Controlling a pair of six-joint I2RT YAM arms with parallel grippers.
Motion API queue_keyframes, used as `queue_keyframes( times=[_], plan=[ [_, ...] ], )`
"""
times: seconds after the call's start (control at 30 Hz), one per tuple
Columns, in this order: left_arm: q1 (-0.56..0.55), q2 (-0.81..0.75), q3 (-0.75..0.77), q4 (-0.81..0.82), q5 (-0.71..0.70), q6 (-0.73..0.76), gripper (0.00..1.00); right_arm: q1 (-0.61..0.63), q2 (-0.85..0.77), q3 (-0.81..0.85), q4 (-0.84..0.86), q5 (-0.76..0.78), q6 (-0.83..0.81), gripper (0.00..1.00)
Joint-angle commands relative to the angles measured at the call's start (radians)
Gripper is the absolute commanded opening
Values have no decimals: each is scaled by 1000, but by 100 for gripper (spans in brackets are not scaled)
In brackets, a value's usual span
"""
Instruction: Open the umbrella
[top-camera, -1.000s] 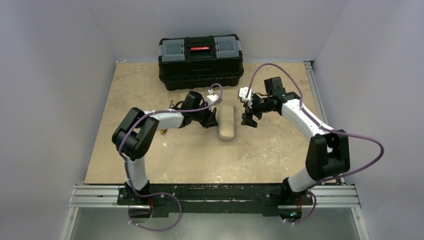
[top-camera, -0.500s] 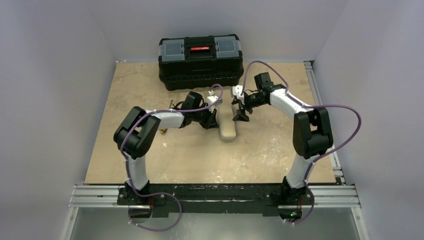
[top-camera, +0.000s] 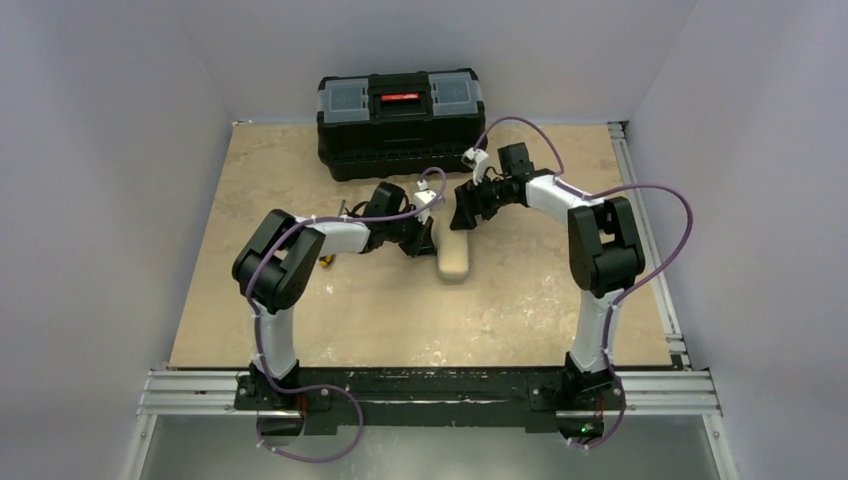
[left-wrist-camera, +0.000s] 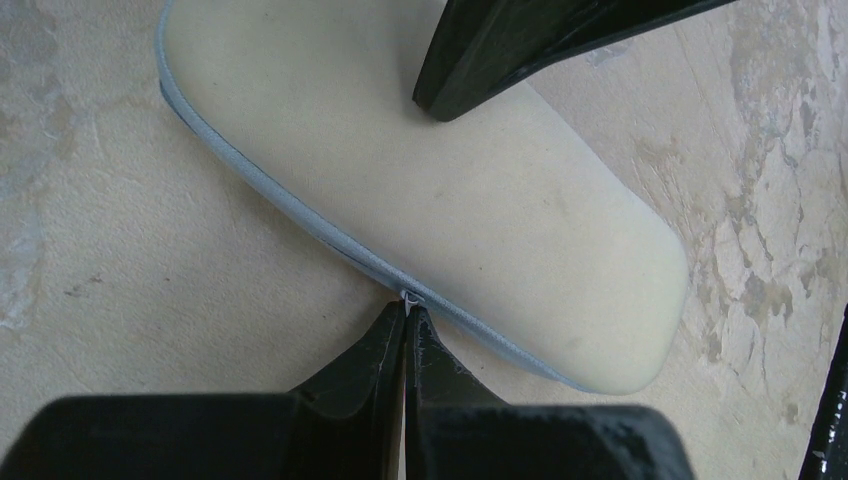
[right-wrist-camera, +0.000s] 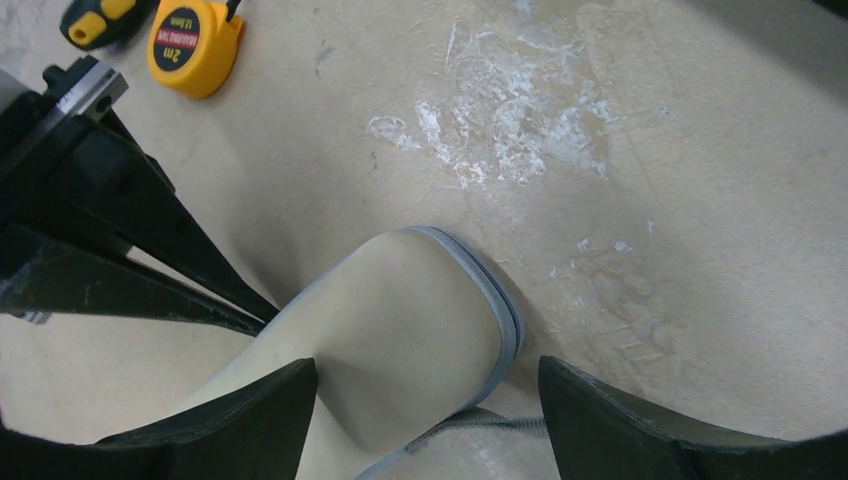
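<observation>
Robot lab cell, plain walls (top-camera: 100, 150), aluminium rail (top-camera: 190, 392), toolbox (top-camera: 402, 125)

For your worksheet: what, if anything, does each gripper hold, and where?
Left gripper pinches a tab on the sleeve's grey edge; right gripper open, holding nothing.

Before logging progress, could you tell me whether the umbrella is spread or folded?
Folded: only its cream sleeve shows, flat on the table; no canopy.

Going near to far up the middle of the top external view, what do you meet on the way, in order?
mounting rail → umbrella, lying closed in its cream sleeve → black toolbox at the far edge of the table.
</observation>
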Motion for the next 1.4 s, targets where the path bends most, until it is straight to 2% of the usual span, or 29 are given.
queue_keyframes(
  times=[0.0,0.07,0.23,0.47,0.5,0.67,0.93,1.13,1.23,1.27,1.33,1.37],
  plan=[
    [5,12,57,24,36,17,0,16,-1,25,65,37,154,81],
    [4,17,67,17,37,19,0,16,12,15,69,30,177,80],
    [5,3,44,18,42,35,0,11,54,8,55,37,238,56],
    [-8,-69,-68,40,37,66,0,5,25,-64,137,77,355,9],
    [-17,-79,-83,42,38,67,0,4,24,-67,148,80,375,0],
    [-63,-105,-140,65,25,26,0,4,0,-100,173,128,441,0],
    [-163,-143,-197,124,30,-58,0,-67,-110,-219,230,330,607,0],
    [-148,-178,-216,114,40,-74,0,-135,-164,-286,239,397,654,0],
    [-110,-173,-206,100,31,-65,0,-146,-193,-310,221,324,612,0],
    [-90,-161,-190,93,29,-72,0,-145,-200,-305,200,284,581,14],
    [-55,-128,-147,83,35,-90,0,-147,-229,-298,156,223,502,52],
    [-35,-109,-125,73,38,-90,0,-147,-248,-295,128,211,451,65]
  ],
)
